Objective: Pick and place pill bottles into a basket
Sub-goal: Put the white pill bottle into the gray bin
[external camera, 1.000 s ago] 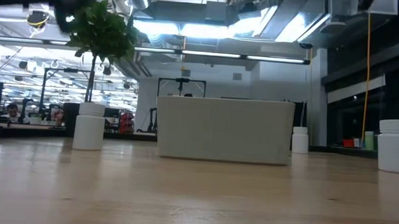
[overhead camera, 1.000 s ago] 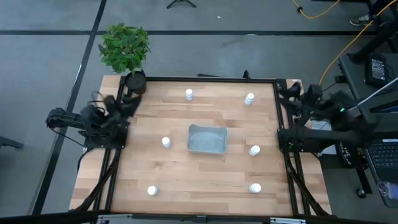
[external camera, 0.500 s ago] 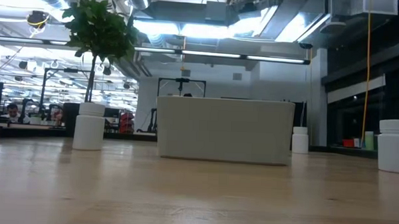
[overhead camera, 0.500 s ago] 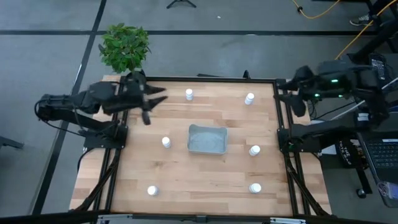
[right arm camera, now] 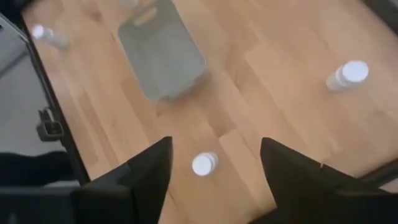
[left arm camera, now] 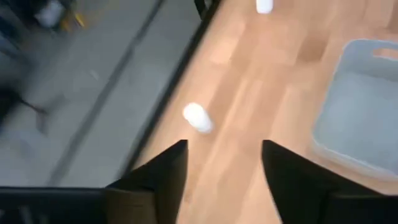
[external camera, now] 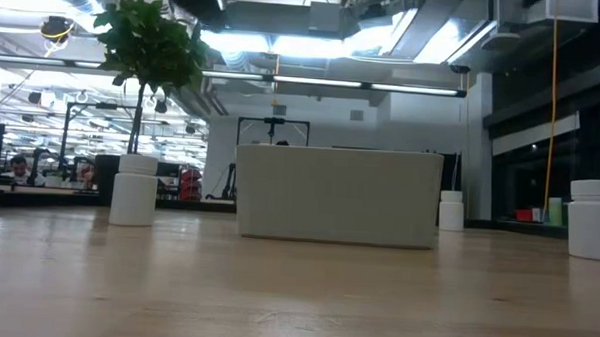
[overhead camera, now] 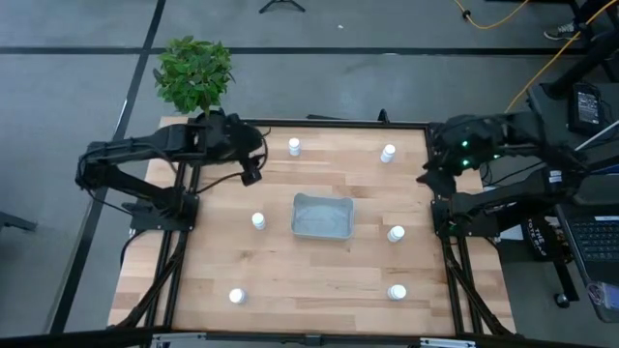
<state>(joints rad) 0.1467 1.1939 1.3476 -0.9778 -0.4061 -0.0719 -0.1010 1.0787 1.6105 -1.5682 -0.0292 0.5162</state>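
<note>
Several small white pill bottles stand upright on the wooden table: two near the far edge (overhead camera: pixel 294 147) (overhead camera: pixel 388 153), one left of the basket (overhead camera: pixel 258 221), one right of it (overhead camera: pixel 396 233), and two near the front (overhead camera: pixel 237 297) (overhead camera: pixel 397 292). The pale grey-blue basket (overhead camera: pixel 322 216) sits on its base at the table's middle. My left gripper (overhead camera: pixel 250 169) hovers open over the far left part of the table, and its wrist view (left arm camera: pixel 224 180) shows a bottle (left arm camera: pixel 198 117) ahead. My right gripper (overhead camera: pixel 430 169) hovers open at the table's right edge, with a bottle (right arm camera: pixel 204 164) showing between its fingers.
A potted green plant (overhead camera: pixel 196 77) stands at the table's far left corner, close behind my left arm. The black table frame (overhead camera: pixel 432 208) runs along the edges. In the low view the basket (external camera: pixel 339 195) and three bottles (external camera: pixel 134 191) (external camera: pixel 451 210) (external camera: pixel 593 219) stand on the board.
Both arms have unfolded from their rest at the table's sides. My left gripper has swung out over the far left part of the table toward the basket. My right gripper has come in toward the table's right edge. Bottles and basket have stayed put.
</note>
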